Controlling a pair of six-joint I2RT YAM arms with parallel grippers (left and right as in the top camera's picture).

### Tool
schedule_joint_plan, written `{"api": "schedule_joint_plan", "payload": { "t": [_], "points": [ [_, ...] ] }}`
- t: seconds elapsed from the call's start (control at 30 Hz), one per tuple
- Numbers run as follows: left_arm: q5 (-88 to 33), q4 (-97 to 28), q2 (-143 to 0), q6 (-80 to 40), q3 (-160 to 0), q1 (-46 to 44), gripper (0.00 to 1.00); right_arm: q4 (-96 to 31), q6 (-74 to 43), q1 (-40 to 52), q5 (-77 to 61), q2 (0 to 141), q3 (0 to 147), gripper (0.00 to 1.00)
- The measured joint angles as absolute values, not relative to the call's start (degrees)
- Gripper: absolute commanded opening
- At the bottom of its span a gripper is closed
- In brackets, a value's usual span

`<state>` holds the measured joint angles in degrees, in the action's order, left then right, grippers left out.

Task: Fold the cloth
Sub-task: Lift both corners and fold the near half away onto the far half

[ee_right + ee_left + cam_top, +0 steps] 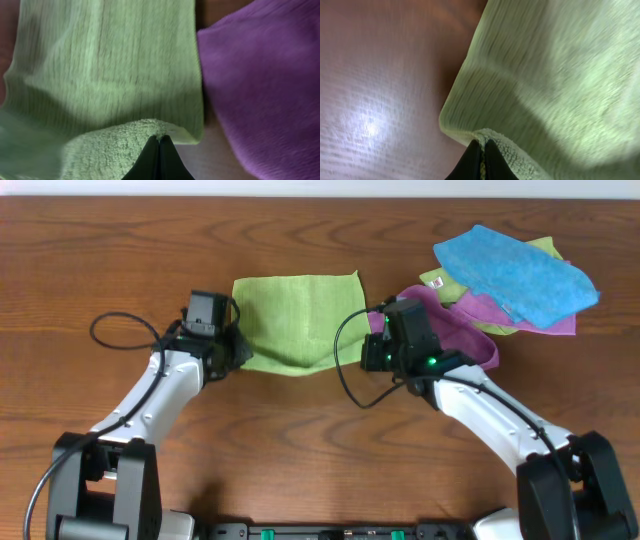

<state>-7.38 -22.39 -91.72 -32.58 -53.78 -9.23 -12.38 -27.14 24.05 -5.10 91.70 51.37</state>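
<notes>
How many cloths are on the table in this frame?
4. The lime-green cloth lies at centre; the purple cloth, blue cloth and pale yellow-green cloth overlap in a pile at right. More may be hidden there.

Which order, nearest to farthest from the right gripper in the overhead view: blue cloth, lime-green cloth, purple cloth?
1. lime-green cloth: pinched in the right gripper, on its left.
2. purple cloth: just to its right.
3. blue cloth: far right, atop the pile.

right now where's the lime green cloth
Overhead, the lime-green cloth lies centre-frame, its near corners pinched by the left gripper and right gripper, with the purple cloth beside its right edge.
</notes>
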Motion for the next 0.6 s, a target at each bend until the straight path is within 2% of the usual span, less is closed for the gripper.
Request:
{"api": "schedule_joint_plan", "payload": {
  "t": [0.6],
  "points": [
    [-2.72, -19.14, -91.72, -32.12, -56.12, -9.23, 0.06, -9.82, -24.73, 22.72, -4.43, 95.35, 54.24, 0.02]
  ]
}}
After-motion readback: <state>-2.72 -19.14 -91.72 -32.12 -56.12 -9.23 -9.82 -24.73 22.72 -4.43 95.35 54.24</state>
